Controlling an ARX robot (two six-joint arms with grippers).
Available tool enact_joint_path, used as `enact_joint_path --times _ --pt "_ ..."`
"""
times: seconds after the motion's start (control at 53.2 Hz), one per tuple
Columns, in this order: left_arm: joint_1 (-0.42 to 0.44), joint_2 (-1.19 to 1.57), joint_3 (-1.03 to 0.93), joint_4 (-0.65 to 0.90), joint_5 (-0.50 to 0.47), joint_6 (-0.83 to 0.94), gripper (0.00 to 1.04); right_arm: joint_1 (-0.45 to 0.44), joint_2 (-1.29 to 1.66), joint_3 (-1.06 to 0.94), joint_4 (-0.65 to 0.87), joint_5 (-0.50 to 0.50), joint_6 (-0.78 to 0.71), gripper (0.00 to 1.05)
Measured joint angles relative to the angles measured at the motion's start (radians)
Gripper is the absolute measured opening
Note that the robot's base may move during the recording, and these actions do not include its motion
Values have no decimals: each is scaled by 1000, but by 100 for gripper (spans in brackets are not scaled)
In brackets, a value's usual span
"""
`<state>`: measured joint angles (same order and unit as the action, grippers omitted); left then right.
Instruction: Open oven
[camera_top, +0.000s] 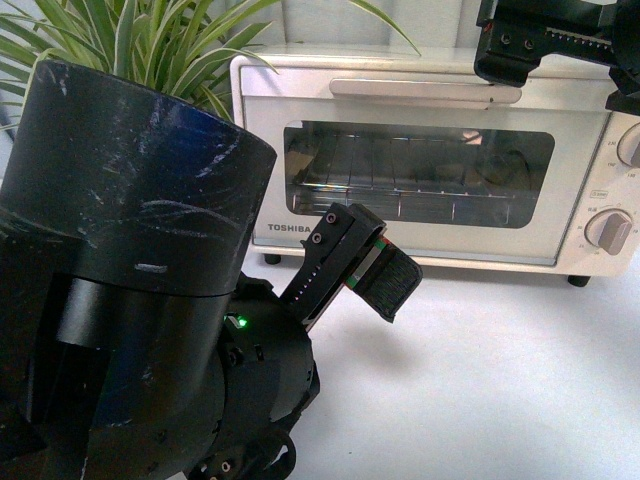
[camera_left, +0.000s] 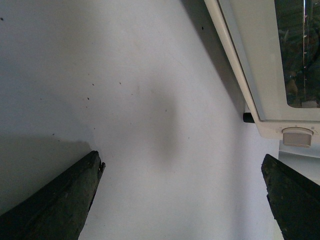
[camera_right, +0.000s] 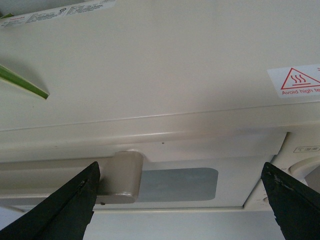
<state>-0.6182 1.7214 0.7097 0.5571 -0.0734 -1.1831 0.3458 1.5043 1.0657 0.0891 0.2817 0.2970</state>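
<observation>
The oven (camera_top: 420, 170) stands on the white table (camera_top: 500, 380) facing the robot, toward the right of the front view. Its glass door (camera_top: 415, 185) is shut flush against the body, and a plant (camera_top: 130, 40) rises behind its left corner. The right gripper (camera_right: 177, 207) hangs over the oven's top front edge, jaws spread wide with nothing between them. Its wrist camera looks down past the roof onto the right end of the bar handle (camera_right: 122, 177), which lies between the two dark fingers (camera_right: 60, 210), nearer one of them. The placement makes sense: the handle runs along the top of the door, so the door most likely hinges at the bottom, and a grip from above suits a pull outward and down. Whether the fingers are low enough to straddle the bar is hard to judge from these angles; they look slightly above it. The left gripper (camera_left: 180, 200) is likewise spread and empty, held low over bare table in front of the oven, with a knob (camera_left: 297, 136) and a black foot (camera_left: 247, 117) in its view. It takes no part in the grip, and sitting before the door it may need to be kept out of the swing.
</observation>
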Motion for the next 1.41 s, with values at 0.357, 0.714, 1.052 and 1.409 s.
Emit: enact_joint_path --times 0.357,0.714,1.052,1.409 --pt "5 -3 -3 0 0 0 98 3 28 36 -34 12 3 95" --pt "10 -7 -8 -1 1 0 98 1 20 25 -61 -25 -14 95" --pt "15 -11 -12 -2 2 0 98 2 -51 -101 6 -80 -43 95" --pt "19 -13 -16 -1 3 0 98 4 -128 -268 97 -137 -47 95"
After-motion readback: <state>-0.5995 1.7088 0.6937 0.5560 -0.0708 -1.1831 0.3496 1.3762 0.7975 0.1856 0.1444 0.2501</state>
